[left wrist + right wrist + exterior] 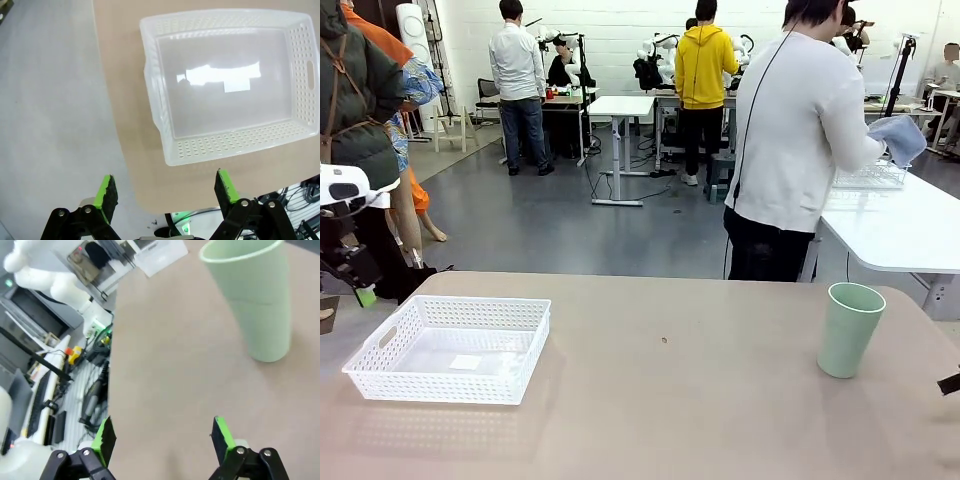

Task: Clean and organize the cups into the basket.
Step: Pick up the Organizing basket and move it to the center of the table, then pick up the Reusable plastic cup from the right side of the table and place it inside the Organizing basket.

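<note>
Right end effector (163, 435) spread wide, mint cup (252, 300) upright ahead, untouched

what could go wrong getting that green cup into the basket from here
The mint green cup stands upright near the far right corner of the table; a glancing touch from the open right tool could tip it or push it off.
The basket sits at the opposite end, close to the left edge; a nudge from the open left tool might slide it off.
The carry across is long; a weak grip could drop it.
</note>
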Controlling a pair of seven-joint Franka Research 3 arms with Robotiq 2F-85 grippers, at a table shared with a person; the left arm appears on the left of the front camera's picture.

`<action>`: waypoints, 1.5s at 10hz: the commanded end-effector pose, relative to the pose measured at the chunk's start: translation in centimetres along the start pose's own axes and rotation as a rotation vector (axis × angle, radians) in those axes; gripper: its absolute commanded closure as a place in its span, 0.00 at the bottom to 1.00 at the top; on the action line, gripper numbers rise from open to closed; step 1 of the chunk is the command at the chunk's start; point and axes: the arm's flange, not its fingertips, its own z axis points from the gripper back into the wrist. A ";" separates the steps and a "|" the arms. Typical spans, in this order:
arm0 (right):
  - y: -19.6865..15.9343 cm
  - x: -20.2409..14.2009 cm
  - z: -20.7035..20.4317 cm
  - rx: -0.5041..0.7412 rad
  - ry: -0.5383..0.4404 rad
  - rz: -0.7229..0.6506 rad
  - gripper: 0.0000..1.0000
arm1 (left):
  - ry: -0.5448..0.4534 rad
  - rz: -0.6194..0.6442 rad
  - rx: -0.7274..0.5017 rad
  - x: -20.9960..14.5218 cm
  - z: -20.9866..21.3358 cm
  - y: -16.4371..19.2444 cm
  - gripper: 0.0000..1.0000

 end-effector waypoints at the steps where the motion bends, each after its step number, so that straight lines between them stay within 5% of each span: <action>1: -2.0 0.4 1.5 -0.030 0.003 0.105 0.00 | -0.035 0.019 0.025 -0.4 0.3 0.4 0.00; 5: -4.8 1.5 0.5 -0.181 -0.070 0.298 0.00 | -0.028 0.011 0.007 -0.4 1.0 0.5 0.00; 9: -6.8 2.5 -1.8 -0.329 -0.114 0.341 0.00 | -0.028 0.011 0.007 -0.4 1.0 0.5 0.00; 15: -7.2 3.4 -2.1 -0.309 -0.090 0.356 0.00 | -0.028 0.011 0.007 -0.4 1.0 0.5 0.00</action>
